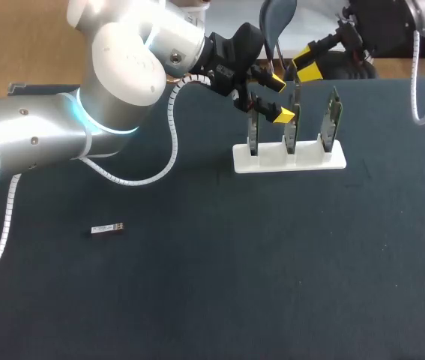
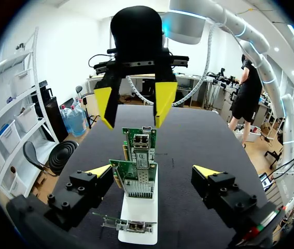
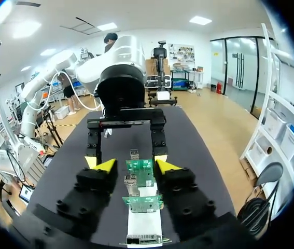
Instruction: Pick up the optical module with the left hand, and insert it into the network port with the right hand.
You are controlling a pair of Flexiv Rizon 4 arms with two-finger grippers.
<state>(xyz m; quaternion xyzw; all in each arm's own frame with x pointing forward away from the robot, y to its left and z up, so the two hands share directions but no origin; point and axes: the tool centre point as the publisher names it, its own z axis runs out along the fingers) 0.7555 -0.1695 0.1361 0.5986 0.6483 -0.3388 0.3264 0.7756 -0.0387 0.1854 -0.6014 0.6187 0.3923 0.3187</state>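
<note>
STEP: pick not begun; optical module (image 1: 108,229) lies flat toward the desk's (image 1: 219,285) left edge, well apart from both arms; set your left gripper (image 1: 278,97), spread and empty, square across its long sides | AROUND: white rack (image 1: 272,162) of upright network cards (image 1: 333,116) near the far edge | BLOCKING: left fingers straddle a card, probably untouched; right gripper (image 1: 307,64) closing above the rack; lift clear first

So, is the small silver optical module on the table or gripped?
The optical module lies on the dark table; the left gripper is open, empty.

Worktop (image 1: 272,285) (dark, matte surface); white slotted stand (image 1: 270,157) rests upright on it, toward the far edge.
</note>
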